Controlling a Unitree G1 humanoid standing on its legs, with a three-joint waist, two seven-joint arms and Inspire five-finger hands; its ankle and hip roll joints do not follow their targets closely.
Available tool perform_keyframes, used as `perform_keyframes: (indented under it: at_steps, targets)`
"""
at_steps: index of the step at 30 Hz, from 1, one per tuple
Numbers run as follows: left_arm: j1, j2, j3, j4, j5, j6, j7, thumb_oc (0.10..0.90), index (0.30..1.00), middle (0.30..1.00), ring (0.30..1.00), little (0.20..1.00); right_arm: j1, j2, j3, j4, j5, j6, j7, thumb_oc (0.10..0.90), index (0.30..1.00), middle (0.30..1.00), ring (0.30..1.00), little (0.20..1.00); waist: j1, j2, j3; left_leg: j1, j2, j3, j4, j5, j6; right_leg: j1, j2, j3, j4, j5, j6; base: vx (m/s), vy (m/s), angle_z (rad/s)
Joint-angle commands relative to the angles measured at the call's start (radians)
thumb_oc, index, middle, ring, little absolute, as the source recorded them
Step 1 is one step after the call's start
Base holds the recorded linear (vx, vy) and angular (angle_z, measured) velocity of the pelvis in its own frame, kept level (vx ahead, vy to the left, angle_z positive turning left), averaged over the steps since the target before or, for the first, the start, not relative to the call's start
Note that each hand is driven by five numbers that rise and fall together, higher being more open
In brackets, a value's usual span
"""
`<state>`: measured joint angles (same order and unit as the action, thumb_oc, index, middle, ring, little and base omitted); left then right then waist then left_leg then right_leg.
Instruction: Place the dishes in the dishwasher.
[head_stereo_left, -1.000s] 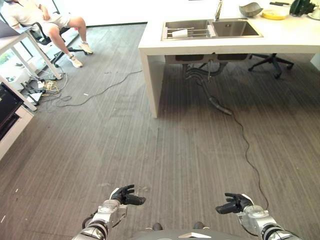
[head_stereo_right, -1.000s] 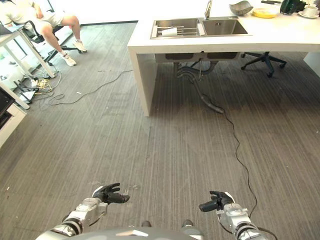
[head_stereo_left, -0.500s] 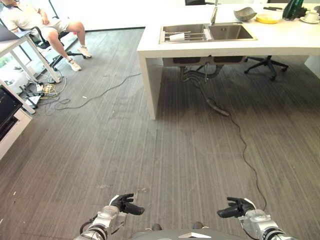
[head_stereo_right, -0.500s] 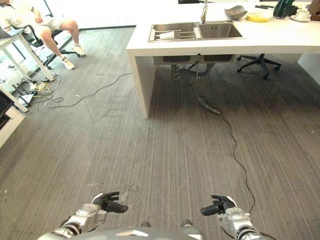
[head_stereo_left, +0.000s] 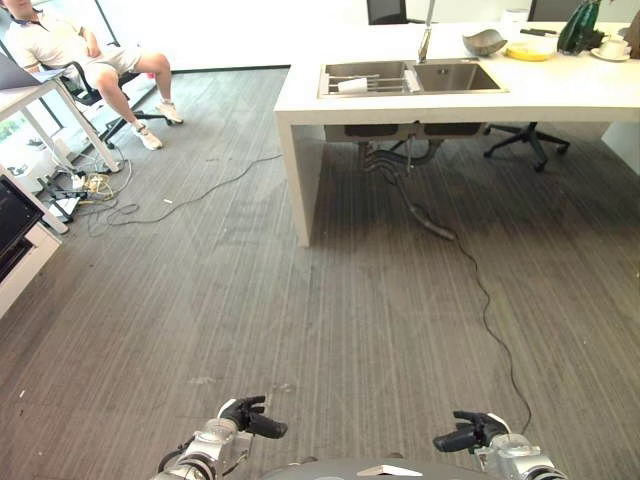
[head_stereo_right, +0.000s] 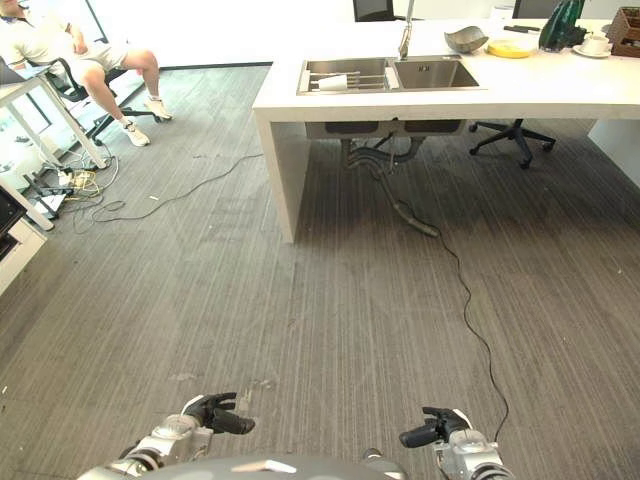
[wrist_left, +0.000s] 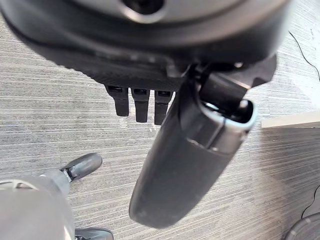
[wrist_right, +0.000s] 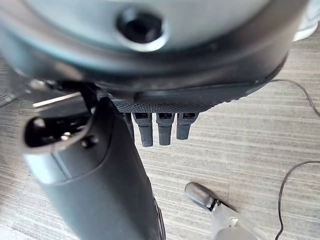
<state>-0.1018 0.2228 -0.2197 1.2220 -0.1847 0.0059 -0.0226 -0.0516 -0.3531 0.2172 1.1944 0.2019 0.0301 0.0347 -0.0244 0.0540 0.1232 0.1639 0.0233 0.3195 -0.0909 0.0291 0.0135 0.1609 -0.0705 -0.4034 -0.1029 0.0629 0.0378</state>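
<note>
Approach step, dishes out of reach; left hand (head_stereo_left: 243, 414) and right hand (head_stereo_left: 468, 432) low, fingers loosely relaxed, holding nothing; cup (head_stereo_left: 352, 86) in sink (head_stereo_left: 480, 88) rack, bowl (head_stereo_left: 484, 42) and yellow plate (head_stereo_left: 528, 49) at worktop (head_stereo_left: 560, 95) far edge; walk closer squarely before any reach; mind floor cable (head_stereo_left: 487, 305).

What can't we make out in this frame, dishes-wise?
- White cup on the rack in the steel double sink: too small to tell its state.
- Grey bowl and yellow plate on the white counter: contents too far to read.
- Dishwasher: none identifiable.
</note>
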Motion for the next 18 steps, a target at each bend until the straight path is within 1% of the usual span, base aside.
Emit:
perform_keyframes:
  at_steps: [1,18]
  targets:
    - [-0.097,-0.026,-0.017,0.047,0.000,-0.037,0.003,0.800,0.900,0.900,0.900,0.900,-0.084,-0.018,-0.009,0.057,0.047,-0.028,-0.004,0.800,0.900,0.900,0.900,0.900,0.018,-0.015,0.019,-0.012,0.016,-0.006,0.004,-0.045,-0.082,0.030,-0.046,-0.010,0.016,-0.096,0.111,0.00,0.000,0.00]
    - [-0.091,-0.033,-0.030,0.036,-0.004,-0.034,0.012,0.800,0.900,0.900,0.900,0.900,-0.067,-0.005,-0.009,0.040,0.043,-0.022,-0.012,0.800,0.900,0.900,0.900,0.900,0.016,-0.015,0.013,-0.023,0.010,-0.005,0.004,-0.048,-0.078,0.016,-0.052,-0.010,0.016,-0.089,0.113,0.00,0.000,0.00]
